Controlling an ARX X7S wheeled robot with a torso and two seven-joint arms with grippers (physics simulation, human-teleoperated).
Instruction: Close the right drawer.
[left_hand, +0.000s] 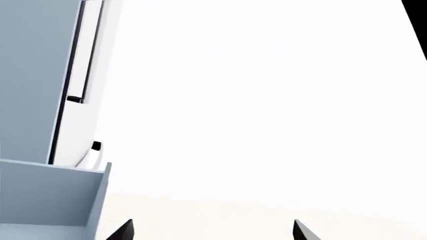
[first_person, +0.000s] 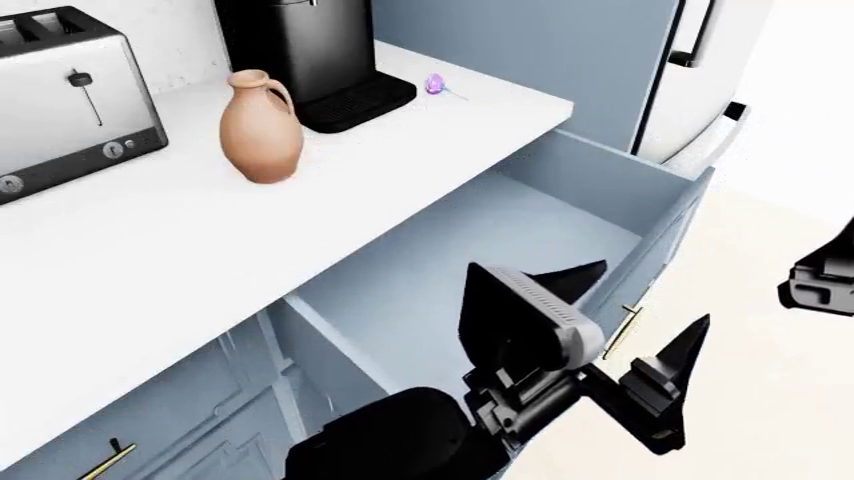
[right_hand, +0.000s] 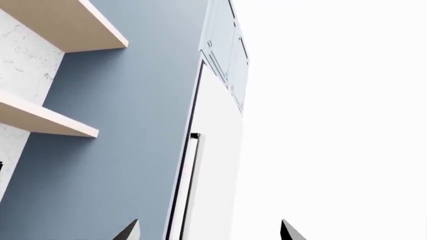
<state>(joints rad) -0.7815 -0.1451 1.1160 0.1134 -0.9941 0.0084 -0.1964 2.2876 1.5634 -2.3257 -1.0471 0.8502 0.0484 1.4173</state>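
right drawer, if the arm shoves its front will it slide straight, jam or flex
The right drawer looks like a rigid box with plain walls, so it probably won't flex. It appears empty, so likely light to push. It is wide, and the left gripper sits near the brass handle, so a push there should slide it fairly straight.

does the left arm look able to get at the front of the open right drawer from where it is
Probably yes. The left gripper, jaws apart and empty, hangs just outside the right drawer, beside its panelled front and brass handle. Nothing shows between them, though whether a finger already touches the front cannot be told.
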